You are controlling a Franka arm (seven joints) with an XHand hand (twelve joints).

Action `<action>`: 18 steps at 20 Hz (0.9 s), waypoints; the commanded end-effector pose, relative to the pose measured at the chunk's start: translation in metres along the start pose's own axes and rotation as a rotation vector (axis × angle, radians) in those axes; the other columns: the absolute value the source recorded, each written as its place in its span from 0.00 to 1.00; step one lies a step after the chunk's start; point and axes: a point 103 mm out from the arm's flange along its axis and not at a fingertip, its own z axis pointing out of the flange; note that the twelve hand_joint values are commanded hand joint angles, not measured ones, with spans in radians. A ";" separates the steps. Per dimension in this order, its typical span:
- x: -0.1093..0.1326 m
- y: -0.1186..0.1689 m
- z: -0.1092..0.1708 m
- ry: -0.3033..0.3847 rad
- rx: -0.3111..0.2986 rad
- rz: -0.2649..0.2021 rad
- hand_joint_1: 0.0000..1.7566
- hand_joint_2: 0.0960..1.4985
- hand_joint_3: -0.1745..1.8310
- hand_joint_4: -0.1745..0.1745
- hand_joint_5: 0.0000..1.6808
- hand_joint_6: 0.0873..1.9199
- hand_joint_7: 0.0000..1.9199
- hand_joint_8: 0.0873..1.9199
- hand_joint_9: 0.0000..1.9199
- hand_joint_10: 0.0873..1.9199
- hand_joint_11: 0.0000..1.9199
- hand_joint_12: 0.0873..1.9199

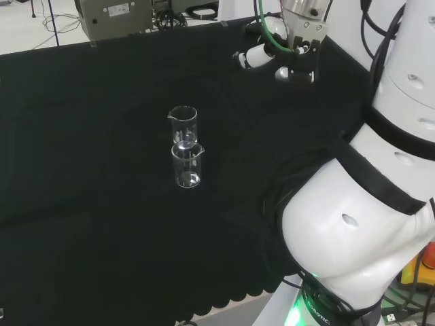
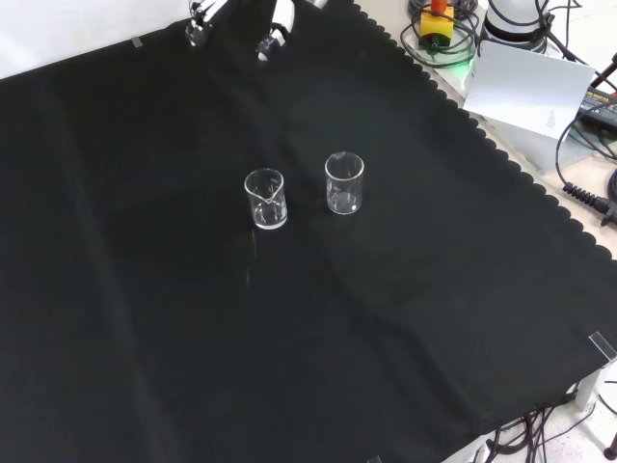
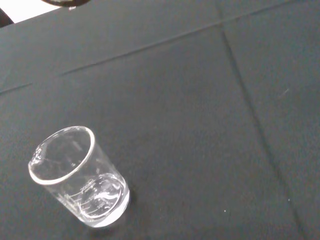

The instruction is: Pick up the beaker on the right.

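Black-and-white robot hand (image 1: 282,51) hung relaxed, empty, near table's (image 2: 125,318) far edge in front view. Two clear glass beakers mid-table; target right beaker (image 2: 344,183). Advise: descend beside it, avoid left beaker (image 2: 266,199).

Two clear, glossy beakers (image 2: 266,199) (image 2: 344,183) stand on matt black cloth (image 2: 145,309) with a scalloped edge.
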 end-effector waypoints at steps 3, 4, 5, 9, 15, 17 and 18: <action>0.006 0.051 0.113 0.087 0.123 -0.123 0.39 0.42 0.36 0.41 0.23 0.00 0.08 0.28 0.19 0.31 0.03 0.72; 0.005 0.051 0.116 0.087 0.126 -0.124 0.39 0.41 0.36 0.41 0.23 0.00 0.08 0.28 0.19 0.31 0.03 0.72; 0.004 0.051 0.117 0.088 0.129 -0.126 0.39 0.41 0.36 0.41 0.23 0.00 0.08 0.28 0.19 0.31 0.03 0.72; 0.002 0.050 0.124 0.098 0.137 -0.142 0.39 0.41 0.36 0.41 0.23 0.00 0.08 0.29 0.18 0.31 0.03 0.72; 0.000 0.049 0.141 0.141 0.158 -0.175 0.41 0.39 0.36 0.41 0.21 0.00 0.06 0.28 0.17 0.31 0.02 0.72; -0.003 0.050 0.146 0.153 0.161 -0.176 0.42 0.38 0.35 0.41 0.21 0.00 0.06 0.28 0.17 0.31 0.02 0.72; -0.005 0.051 0.148 0.159 0.161 -0.178 0.42 0.38 0.35 0.41 0.20 0.00 0.06 0.28 0.17 0.31 0.01 0.72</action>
